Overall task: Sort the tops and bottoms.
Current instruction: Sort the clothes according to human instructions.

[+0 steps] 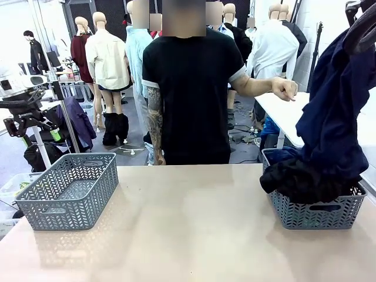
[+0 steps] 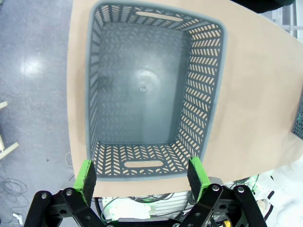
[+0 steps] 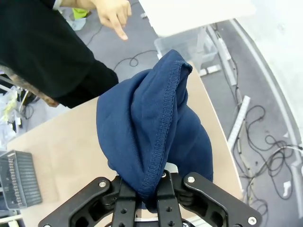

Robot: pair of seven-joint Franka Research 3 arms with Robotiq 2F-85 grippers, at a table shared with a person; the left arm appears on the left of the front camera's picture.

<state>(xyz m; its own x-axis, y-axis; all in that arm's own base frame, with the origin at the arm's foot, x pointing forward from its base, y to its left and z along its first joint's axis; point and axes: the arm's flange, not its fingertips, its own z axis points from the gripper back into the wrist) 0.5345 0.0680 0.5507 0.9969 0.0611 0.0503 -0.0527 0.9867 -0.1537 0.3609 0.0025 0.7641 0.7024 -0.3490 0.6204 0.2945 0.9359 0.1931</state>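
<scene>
No readable print; right gripper clamped on navy garment, stitched hem showing; left gripper spread wide over grey basket

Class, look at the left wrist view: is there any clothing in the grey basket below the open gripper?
No. The basket shows a bare grey floor, with nothing lying inside its walls.

Bare table lies open between left basket and heaped right basket.
</scene>
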